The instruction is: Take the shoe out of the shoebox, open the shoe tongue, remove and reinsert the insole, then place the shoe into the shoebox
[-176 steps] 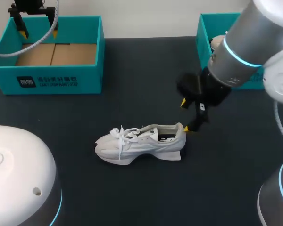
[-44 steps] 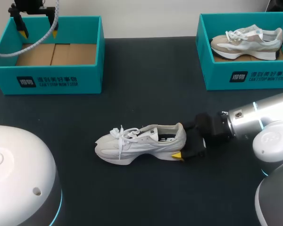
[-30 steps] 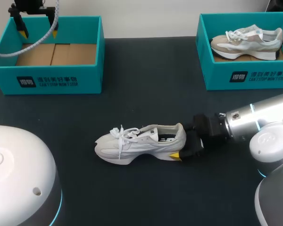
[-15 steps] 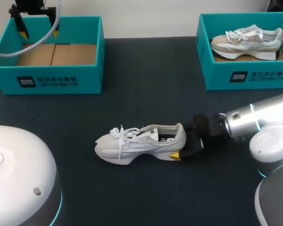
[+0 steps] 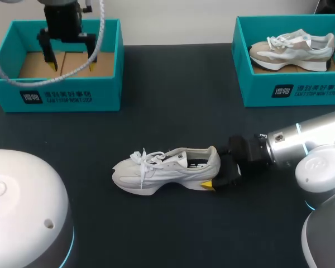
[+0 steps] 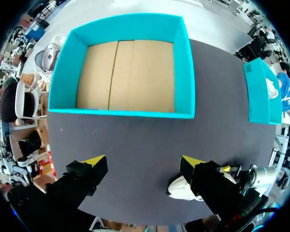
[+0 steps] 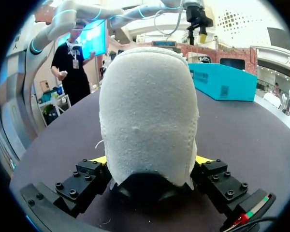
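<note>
A white sneaker (image 5: pixel 162 167) lies on its sole in the middle of the dark table, toe toward the left. My right gripper (image 5: pixel 214 167) is low at its heel. In the right wrist view the heel (image 7: pixel 147 111) fills the space between the open fingers of that gripper (image 7: pixel 151 159). My left gripper (image 5: pixel 68 62) hangs open above the empty teal shoebox (image 5: pixel 56 95) at the back left. From the left wrist, that gripper (image 6: pixel 144 162) looks down on the box (image 6: pixel 125 26) and its cardboard floor, with the sneaker (image 6: pixel 183 189) beside one finger.
A second teal shoebox (image 5: pixel 293 89) at the back right holds a beige and white shoe (image 5: pixel 293 47). Dark table surface spreads between the two boxes and in front of the sneaker.
My left arm has swung from the far left corner of its box toward the right and nearer, over the box. The right arm has come down to the sneaker's heel, and the sneaker has stayed still.
</note>
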You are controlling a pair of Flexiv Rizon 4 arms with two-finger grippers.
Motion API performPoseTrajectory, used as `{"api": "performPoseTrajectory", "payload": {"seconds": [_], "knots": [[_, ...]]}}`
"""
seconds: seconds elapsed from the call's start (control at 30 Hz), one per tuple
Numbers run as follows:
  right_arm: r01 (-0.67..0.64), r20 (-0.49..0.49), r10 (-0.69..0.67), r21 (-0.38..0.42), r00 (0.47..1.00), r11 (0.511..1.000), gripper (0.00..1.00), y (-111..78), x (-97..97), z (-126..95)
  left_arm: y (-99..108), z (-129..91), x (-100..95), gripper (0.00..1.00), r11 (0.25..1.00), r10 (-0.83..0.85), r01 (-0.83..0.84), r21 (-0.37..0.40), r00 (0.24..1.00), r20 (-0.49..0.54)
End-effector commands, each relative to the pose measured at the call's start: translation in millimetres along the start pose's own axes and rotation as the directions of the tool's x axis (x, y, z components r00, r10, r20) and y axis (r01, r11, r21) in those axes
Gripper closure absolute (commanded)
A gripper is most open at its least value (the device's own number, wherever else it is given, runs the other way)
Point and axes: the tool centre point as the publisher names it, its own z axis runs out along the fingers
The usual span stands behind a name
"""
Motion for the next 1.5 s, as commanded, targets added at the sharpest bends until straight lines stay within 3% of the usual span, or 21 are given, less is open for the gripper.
{"api": "performPoseTrajectory", "payload": {"seconds": [0.03,0.33,0.5,1.0,1.3,1.5], "knots": [[-0.002,0.001,0.002,0.002,1.000,1.000,1.00,-4.7,0.5,5.4,40.4,-0.9,2.4,0.00,0.996,-0.011,0.011,0.093,1.000,-0.007],[-0.002,0.001,0.002,0.002,1.000,1.000,1.00,-4.7,0.5,5.4,74.9,1.1,24.1,0.00,0.994,-0.075,0.080,0.079,0.995,-0.063],[-0.002,0.001,0.002,0.002,1.000,1.000,1.00,-4.7,0.5,5.4,88.9,5.1,39.5,0.00,0.995,-0.073,0.076,0.067,0.996,-0.041],[-0.002,0.001,0.002,0.002,1.000,1.000,1.00,-4.7,0.5,5.4,88.9,5.1,39.5,0.00,0.995,-0.073,0.076,0.067,0.996,-0.041],[-0.002,0.001,0.002,0.002,1.000,1.000,1.00,-4.7,0.5,5.4,148.6,18.7,106.3,0.00,1.000,0.022,-0.022,0.006,1.000,-0.012],[-0.002,0.001,0.002,0.002,1.000,1.000,1.00,-4.7,0.5,5.4,169.3,27.6,139.0,0.00,0.998,0.038,-0.039,-0.044,0.999,-0.020]]}}
